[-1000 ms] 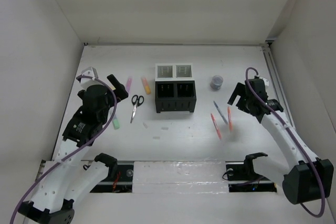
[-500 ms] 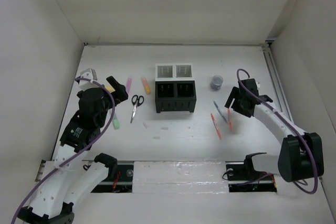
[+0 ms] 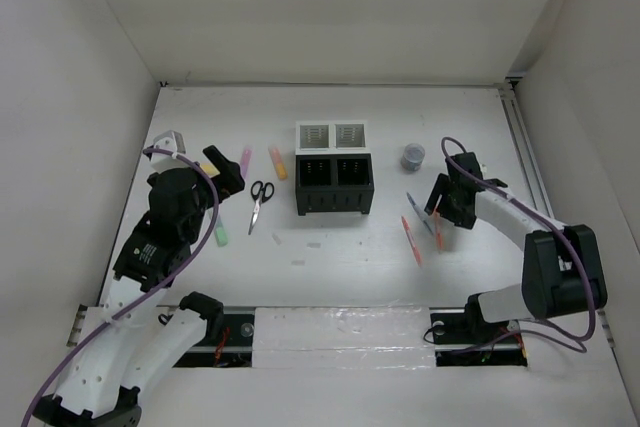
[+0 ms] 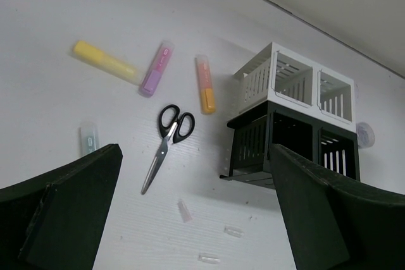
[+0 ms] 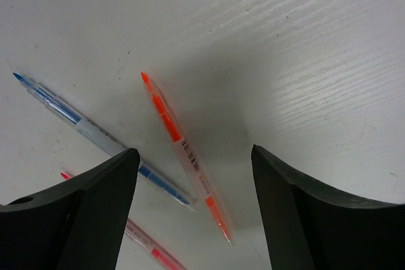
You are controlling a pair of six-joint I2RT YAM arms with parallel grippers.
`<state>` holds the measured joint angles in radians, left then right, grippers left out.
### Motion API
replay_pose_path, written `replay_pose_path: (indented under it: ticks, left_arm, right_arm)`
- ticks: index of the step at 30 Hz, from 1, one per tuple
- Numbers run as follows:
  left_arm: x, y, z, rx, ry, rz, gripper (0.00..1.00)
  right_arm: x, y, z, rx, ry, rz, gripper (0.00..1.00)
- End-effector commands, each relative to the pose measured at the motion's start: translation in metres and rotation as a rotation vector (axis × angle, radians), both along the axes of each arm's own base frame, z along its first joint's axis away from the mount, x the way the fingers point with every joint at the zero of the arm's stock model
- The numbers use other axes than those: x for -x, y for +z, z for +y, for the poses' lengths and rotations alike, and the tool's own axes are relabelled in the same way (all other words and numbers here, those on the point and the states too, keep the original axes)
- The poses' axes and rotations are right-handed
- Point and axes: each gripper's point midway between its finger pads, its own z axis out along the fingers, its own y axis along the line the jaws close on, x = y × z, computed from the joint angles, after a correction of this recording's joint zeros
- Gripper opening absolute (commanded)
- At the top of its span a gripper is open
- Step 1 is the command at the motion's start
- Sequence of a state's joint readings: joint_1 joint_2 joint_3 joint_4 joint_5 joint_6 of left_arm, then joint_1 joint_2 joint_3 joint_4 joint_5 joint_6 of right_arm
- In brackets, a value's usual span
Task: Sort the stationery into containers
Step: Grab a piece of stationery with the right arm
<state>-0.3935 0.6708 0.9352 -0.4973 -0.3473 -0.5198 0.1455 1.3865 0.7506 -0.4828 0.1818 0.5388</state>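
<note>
Three thin pens lie right of the containers: red (image 3: 411,240), blue-grey (image 3: 420,215) and orange (image 3: 438,232). My right gripper (image 3: 440,209) hovers low over them, open. In the right wrist view the orange pen (image 5: 183,150) lies between the jaws of the right gripper (image 5: 196,219), touching neither. My left gripper (image 3: 225,169) stands open above the scissors (image 3: 259,204) and the pink (image 3: 245,159), orange (image 3: 277,163) and green (image 3: 221,236) highlighters. The left wrist view adds a yellow highlighter (image 4: 104,61). White (image 3: 331,135) and black (image 3: 334,184) mesh containers sit at centre.
A small round grey item (image 3: 412,157) sits behind the pens, right of the containers. Small clear caps (image 4: 185,210) lie on the white table in front of the black block. White walls close in the left, back and right sides.
My right gripper has swung left and down over the pens, and its jaws have narrowed a little. The left arm has shifted only slightly.
</note>
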Motion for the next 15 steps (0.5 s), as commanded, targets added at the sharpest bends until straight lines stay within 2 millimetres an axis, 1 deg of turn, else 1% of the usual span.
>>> replay_pose_path:
  ticks: [1,5,6,7,8,9,11,15]
  left_arm:
    - [-0.0026,0.0083,-0.0014,0.001,-0.008,-0.041,1.0]
    - [-0.0026,0.0083,-0.0014,0.001,-0.008,-0.041,1.0]
    - [-0.0026,0.0083,-0.0014,0.001,-0.008,-0.041,1.0]
    - [-0.0026,0.0083,-0.0014,0.001,-0.008,-0.041,1.0]
    - [-0.0026,0.0083,-0.0014,0.001,-0.008,-0.041,1.0]
    - [-0.0026,0.0083,-0.0014,0.001,-0.008,-0.041,1.0]
    - [-0.0009,0.0106,-0.0009,0.001,-0.006,-0.051,1.0]
    - [0.0,0.0109,-0.0035,-0.005,-0.012,-0.053,1.0]
  right_arm:
    - [-0.0195,0.0101,0.0057,-0.014,0.009,-0.062,0.77]
    - [-0.0169,0.0068,0.0032,0.0,0.004,-0.045,0.73]
    - [-0.0201,0.0073,0.0036,0.0,0.004,-0.045,0.73]
    - [-0.0169,0.0038,0.0032,0.003,0.004,-0.026,0.72]
    - [-0.0199,0.0067,0.0036,0.001,0.004,-0.035,0.72]
    - [-0.0199,0.0055,0.0045,0.012,0.008,-0.024,0.69]
    - [-0.0168,0.0019,0.0051,0.024,0.013,-0.006,0.68]
    - [-0.016,0.0016,0.0073,0.042,0.015,0.014,0.68]
